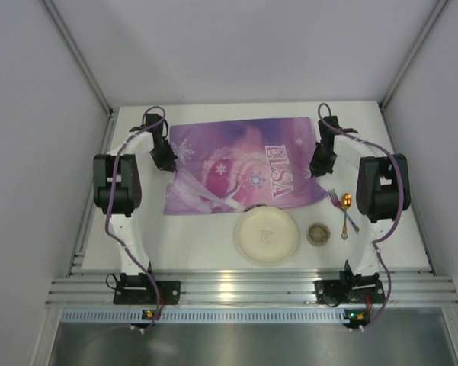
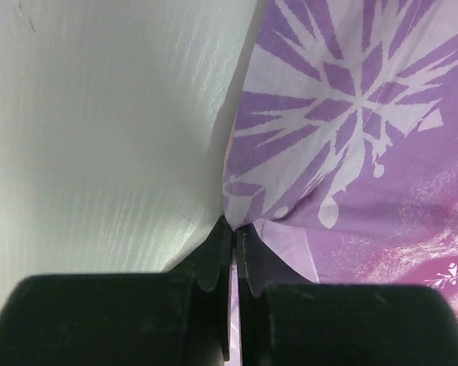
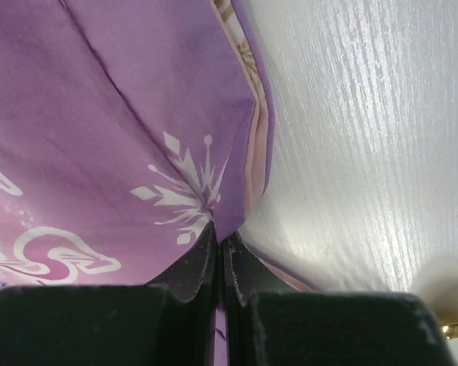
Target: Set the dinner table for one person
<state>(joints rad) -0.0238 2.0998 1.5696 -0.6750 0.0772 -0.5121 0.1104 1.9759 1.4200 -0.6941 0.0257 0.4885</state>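
Note:
The purple snowflake "ELSA" placemat (image 1: pixel 240 166) lies spread on the white dinner table (image 1: pixel 198 244), held up at both short edges. My left gripper (image 1: pixel 166 162) is shut on the placemat's left edge; in the left wrist view the fabric (image 2: pixel 343 114) is pinched between the fingertips (image 2: pixel 235 226). My right gripper (image 1: pixel 320 166) is shut on the right edge; the right wrist view shows the cloth (image 3: pixel 137 137) bunched at the fingertips (image 3: pixel 220 236). A cream plate (image 1: pixel 267 235) sits at the placemat's near edge and overlaps it slightly.
A small round cup or bowl (image 1: pixel 318 233) stands right of the plate. A fork (image 1: pixel 341 207) and a gold spoon (image 1: pixel 346 213) lie crossed near the right arm. An aluminium rail (image 1: pixel 244 288) runs along the near table edge. White walls enclose the table.

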